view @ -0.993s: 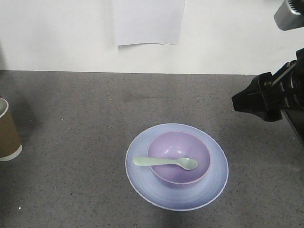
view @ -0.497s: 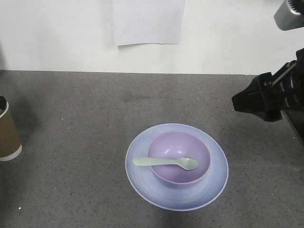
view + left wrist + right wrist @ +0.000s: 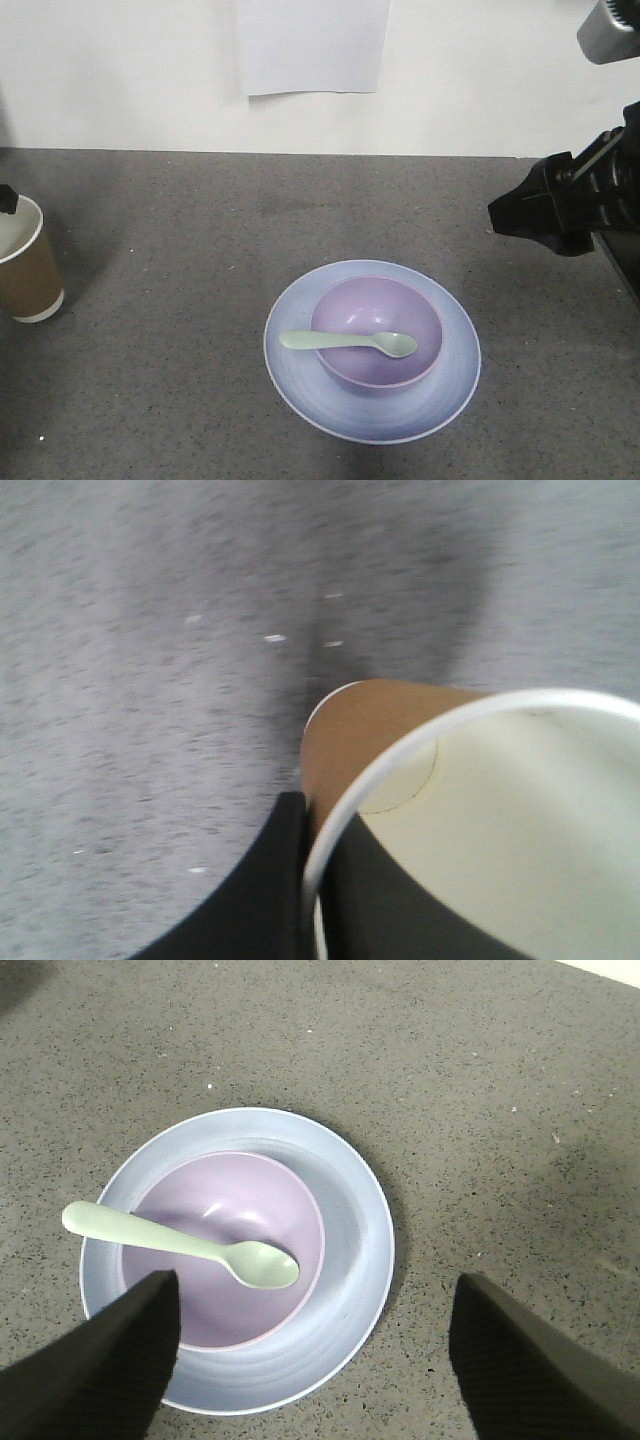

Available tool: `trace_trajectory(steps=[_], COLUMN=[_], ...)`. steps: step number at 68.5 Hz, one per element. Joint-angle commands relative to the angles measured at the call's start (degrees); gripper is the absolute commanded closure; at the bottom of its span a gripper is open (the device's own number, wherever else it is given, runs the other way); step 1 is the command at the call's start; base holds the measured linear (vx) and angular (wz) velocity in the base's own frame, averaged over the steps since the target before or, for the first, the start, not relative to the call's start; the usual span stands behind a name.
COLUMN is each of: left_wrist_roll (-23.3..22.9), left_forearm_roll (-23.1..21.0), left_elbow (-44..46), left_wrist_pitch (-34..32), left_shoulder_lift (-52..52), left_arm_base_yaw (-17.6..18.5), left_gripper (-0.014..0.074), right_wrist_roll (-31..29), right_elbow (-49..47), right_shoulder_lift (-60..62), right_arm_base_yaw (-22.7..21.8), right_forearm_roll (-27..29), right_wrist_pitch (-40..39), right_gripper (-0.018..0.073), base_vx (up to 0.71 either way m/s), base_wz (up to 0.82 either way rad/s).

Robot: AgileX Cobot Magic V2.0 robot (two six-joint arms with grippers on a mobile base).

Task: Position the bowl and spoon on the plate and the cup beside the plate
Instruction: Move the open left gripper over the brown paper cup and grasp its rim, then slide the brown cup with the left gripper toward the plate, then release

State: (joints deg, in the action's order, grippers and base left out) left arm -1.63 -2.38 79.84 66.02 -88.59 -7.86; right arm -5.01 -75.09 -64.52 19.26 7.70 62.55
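The lavender bowl (image 3: 376,322) sits in the middle of the pale blue plate (image 3: 455,375), and the mint-green spoon (image 3: 348,342) lies across the bowl with its handle pointing left. The right wrist view shows the same bowl (image 3: 200,1290), spoon (image 3: 180,1243) and plate (image 3: 355,1250) below my open right gripper (image 3: 315,1282), which holds nothing. Off to the plate's right, that right gripper (image 3: 515,215) hovers above the table. At the far left the brown paper cup (image 3: 28,265) leans slightly. My left gripper (image 3: 318,880) is shut on the cup (image 3: 370,735), one finger inside the rim, one outside.
Everything stands on a grey speckled tabletop (image 3: 180,390) that ends at a white wall behind. A white sheet of paper (image 3: 312,45) hangs on that wall. A silver camera body (image 3: 610,30) shows at the top right.
The cup has shifted to the right and slightly up at the left edge, held by my left gripper. Plate, bowl, spoon and right arm are unchanged.
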Motion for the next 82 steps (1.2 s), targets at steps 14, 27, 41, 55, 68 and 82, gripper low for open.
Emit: trace_trajectory(steps=[14, 27, 41, 55, 68, 82], left_wrist_roll=[6.3, 6.3, 6.3, 6.2, 5.6, 5.6], left_forearm_roll=[-12.5, -12.6, -12.6, -12.5, -12.5, -12.2], left_elbow=[1.2, 1.1, 1.1, 1.1, 1.1, 1.1], left_wrist_pitch=[1.7, 1.9, 1.4, 0.7, 0.6, 0.4], left_shoulder_lift=[5.6, 5.5, 5.5, 5.4, 3.1, 0.5], left_arm_base_yaw=[2.5, 8.9, 15.5, 19.8, 22.8, 25.3], left_gripper=[0.0604, 0.0604, 0.0604, 0.0604, 0.0604, 0.0603], right_wrist_roll=[-0.3, -0.3, -0.3, -0.3, -0.3, -0.3], right_elbow=[-1.3, -1.3, -1.3, -1.3, -1.3, -1.3], right_shoulder_lift=[0.9, 0.9, 0.9, 0.9, 0.9, 0.9], right_arm_base_yaw=[-0.2, -0.2, -0.2, -0.2, -0.2, -0.2], right_forearm_roll=[-0.1, 0.0, 0.0, 0.0, 0.0, 0.1], right_wrist_pitch=[-3.3, -3.3, -3.3, -3.3, -3.3, -3.3], right_gripper=[0.0010, 0.0010, 0.0010, 0.0010, 0.0010, 0.0010], base_vx=[0.00, 0.00, 0.00, 0.00, 0.00, 0.00], base_wz=[0.00, 0.00, 0.00, 0.00, 0.00, 0.00])
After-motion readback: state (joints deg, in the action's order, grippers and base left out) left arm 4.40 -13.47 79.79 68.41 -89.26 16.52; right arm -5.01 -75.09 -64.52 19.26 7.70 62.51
